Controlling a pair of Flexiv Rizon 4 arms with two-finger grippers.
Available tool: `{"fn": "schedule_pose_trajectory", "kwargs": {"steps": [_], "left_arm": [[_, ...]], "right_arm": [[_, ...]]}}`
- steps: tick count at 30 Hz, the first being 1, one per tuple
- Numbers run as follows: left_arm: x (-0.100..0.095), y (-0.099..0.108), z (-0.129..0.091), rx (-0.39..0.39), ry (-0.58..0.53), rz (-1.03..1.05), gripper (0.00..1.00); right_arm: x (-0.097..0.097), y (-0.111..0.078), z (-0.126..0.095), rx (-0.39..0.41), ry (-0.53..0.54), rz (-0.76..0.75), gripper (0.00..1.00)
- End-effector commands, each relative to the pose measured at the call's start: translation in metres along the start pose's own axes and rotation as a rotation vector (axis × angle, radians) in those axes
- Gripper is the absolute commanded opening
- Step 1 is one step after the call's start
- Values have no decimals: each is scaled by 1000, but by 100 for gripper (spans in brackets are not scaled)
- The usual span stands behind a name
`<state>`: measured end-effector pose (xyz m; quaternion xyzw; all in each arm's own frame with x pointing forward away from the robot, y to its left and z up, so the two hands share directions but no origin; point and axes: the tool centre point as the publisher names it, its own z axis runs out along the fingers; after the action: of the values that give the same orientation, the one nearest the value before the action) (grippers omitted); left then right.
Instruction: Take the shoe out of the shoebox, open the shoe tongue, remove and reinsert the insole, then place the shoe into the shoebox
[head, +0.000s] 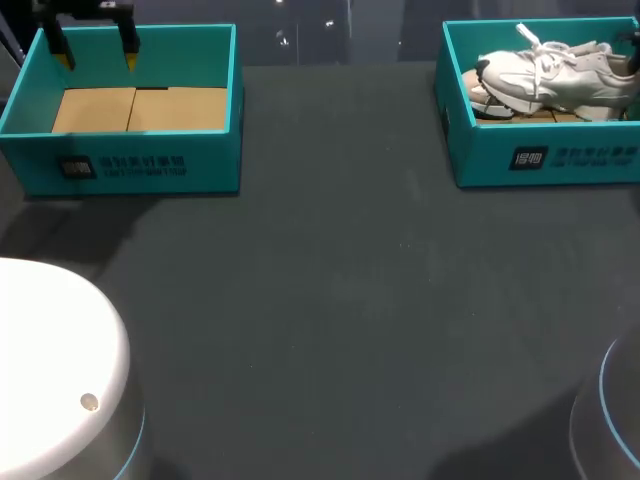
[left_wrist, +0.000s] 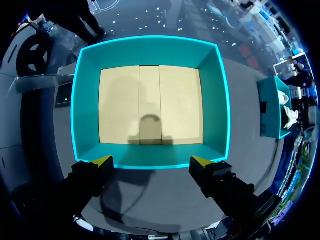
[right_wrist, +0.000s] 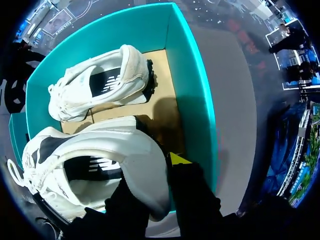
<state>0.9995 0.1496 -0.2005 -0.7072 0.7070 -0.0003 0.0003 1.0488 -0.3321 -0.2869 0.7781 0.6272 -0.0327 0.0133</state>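
Shoe (right_wrist: 95, 165) lying inside shoebox (right_wrist: 195, 100), not yet out; right gripper (right_wrist: 156, 172) pinching its heel, left gripper (left_wrist: 152, 162) hanging spread; every step remaining

Shoes (head: 545, 72) lie in the right shoebox (head: 545, 160), left box (head: 130, 165) well apart.

Overhead light casts soft shadows straight down
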Motion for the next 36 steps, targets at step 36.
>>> {"fn": "schedule_pose_trajectory", "kwargs": {"steps": [36], "left_arm": [[0,0,0,0,0,0,100]], "right_arm": [[66,-187,-128,-96,-174,148,0]]}}
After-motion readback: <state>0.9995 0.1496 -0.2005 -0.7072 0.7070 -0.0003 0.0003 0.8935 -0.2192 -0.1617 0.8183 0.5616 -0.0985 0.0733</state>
